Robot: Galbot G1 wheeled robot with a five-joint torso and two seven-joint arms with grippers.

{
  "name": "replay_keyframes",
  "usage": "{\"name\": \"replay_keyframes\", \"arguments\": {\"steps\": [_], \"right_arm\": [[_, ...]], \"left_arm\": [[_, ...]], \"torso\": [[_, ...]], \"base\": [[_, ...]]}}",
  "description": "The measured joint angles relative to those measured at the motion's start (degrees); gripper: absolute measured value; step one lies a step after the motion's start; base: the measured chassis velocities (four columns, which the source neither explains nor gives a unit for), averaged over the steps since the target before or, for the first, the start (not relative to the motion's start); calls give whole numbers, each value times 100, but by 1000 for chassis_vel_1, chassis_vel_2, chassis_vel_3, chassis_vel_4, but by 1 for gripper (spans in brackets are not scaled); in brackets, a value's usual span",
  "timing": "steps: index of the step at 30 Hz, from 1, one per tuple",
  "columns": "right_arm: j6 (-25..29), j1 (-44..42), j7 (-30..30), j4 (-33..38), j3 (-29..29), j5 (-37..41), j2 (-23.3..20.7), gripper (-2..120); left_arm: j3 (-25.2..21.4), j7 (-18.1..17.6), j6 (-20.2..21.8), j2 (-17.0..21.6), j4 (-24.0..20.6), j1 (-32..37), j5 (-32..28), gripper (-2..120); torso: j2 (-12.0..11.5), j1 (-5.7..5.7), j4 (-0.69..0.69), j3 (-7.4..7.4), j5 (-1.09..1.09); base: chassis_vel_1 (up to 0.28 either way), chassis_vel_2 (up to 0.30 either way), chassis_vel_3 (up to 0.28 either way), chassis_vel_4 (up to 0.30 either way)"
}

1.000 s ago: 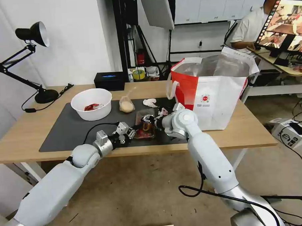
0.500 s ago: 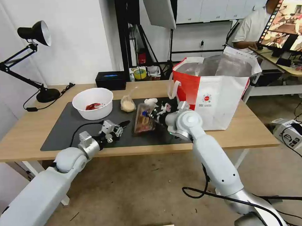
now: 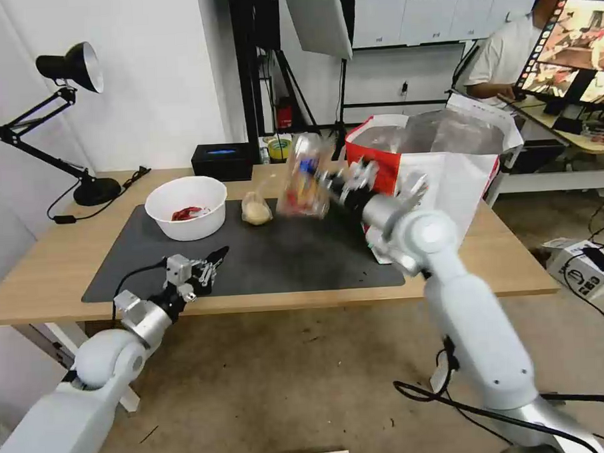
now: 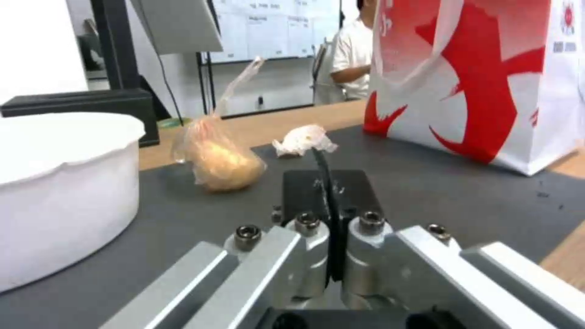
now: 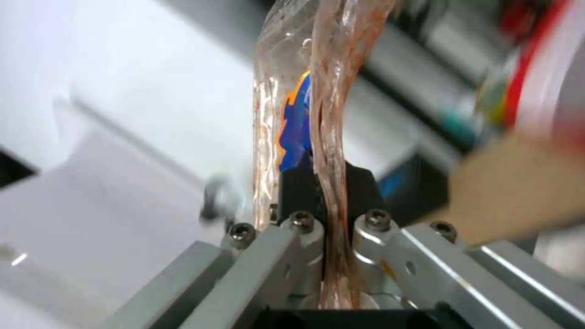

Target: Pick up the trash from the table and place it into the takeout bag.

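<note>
1. Tray of clear plastic hangs in the air, pinched tight in the right claw, its long side standing almost straight up

2. The takeout bag is just beside the tray, on the robot's right, with its open top a bit higher

3. The right arm is stretched up and forward over the worktop

4. The left claw is closed on nothing, low over the mat's front edge; bowl, knotted bag and tissue wait on the mat

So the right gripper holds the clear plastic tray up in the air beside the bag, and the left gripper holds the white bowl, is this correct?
Not quite. The left gripper holds nothing: in the left wrist view its fingers are shut and empty over the mat, apart from the white bowl. The right gripper does hold the clear plastic tray up beside the bag.
</note>
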Motion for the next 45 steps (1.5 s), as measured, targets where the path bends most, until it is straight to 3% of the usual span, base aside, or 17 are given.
{"name": "replay_keyframes", "arguments": {"steps": [7,13,18,21,23,24,28,30,32,34,45], "right_arm": [[296,316,236,-153,245,-858,-617,0],[375,198,110,-382,322,-1792,-1447,0],[397,88,117,-497,220,-2114,-1487,0],[505,40,175,-747,129,-2146,-1427,0],[530,33,192,-786,119,-2106,-1414,1],[551,10,210,-814,120,-1970,-1390,6],[552,-20,248,-808,167,-1670,-1353,15],[533,-52,300,-778,232,-1365,-1342,27],[517,-63,310,-770,247,-1276,-1342,31],[457,-84,362,-729,293,-1040,-1340,43],[396,-171,391,-539,347,-757,-1361,82]], "left_arm": [[-108,-131,72,-181,-258,154,-192,2],[-121,-206,118,-366,-363,374,-302,27],[-32,-257,124,-418,-378,377,-297,40],[54,-328,137,-409,-421,338,-303,57],[62,-336,139,-400,-430,337,-307,59],[67,-348,140,-384,-442,336,-312,67],[63,-356,142,-355,-457,342,-320,75],[41,-360,143,-315,-480,367,-330,88],[38,-360,143,-312,-486,382,-331,91],[37,-360,144,-331,-491,438,-321,99],[37,-356,147,-355,-560,518,-269,100]], "torso": [[0,1,-1,1,3],[0,0,-3,0,2],[0,0,0,0,2],[0,1,-1,1,1],[0,1,-1,1,1],[-1,1,0,1,1],[-1,1,0,1,0],[0,1,-1,1,0],[0,1,-1,1,0],[0,1,-1,1,-1],[0,1,0,1,0]], "base": [[0,0,0,0],[0,0,0,0],[0,0,0,0],[0,0,0,0],[0,0,0,0],[0,0,0,0],[0,0,0,0],[0,0,0,0],[0,0,0,0],[0,0,0,0],[0,0,0,0]]}}
